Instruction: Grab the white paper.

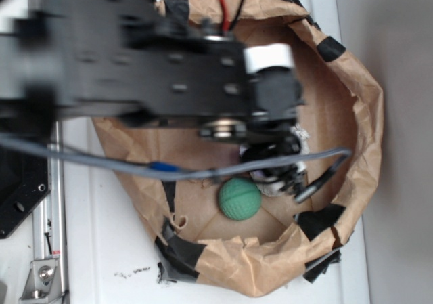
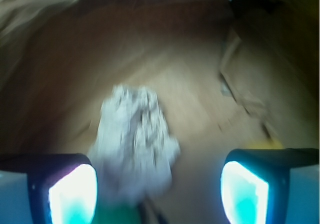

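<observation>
The white paper (image 2: 134,139) is a crumpled off-white wad lying on the brown floor of the paper-lined basin. In the wrist view it sits just ahead of my gripper (image 2: 159,186), closer to the left fingertip (image 2: 72,194) than to the right one. The jaws stand wide apart and open, with nothing held between them. In the exterior view my gripper (image 1: 284,172) hangs low inside the basin, and only a small white bit of the paper (image 1: 274,187) shows under it. A green ball (image 1: 239,198) lies just left of the gripper.
The brown kraft paper wall (image 1: 369,121) with black tape patches (image 1: 330,47) rings the basin on all sides. A grey cable (image 1: 169,170) crosses in front of the arm. The wall's right side (image 2: 260,84) rises close by in the wrist view.
</observation>
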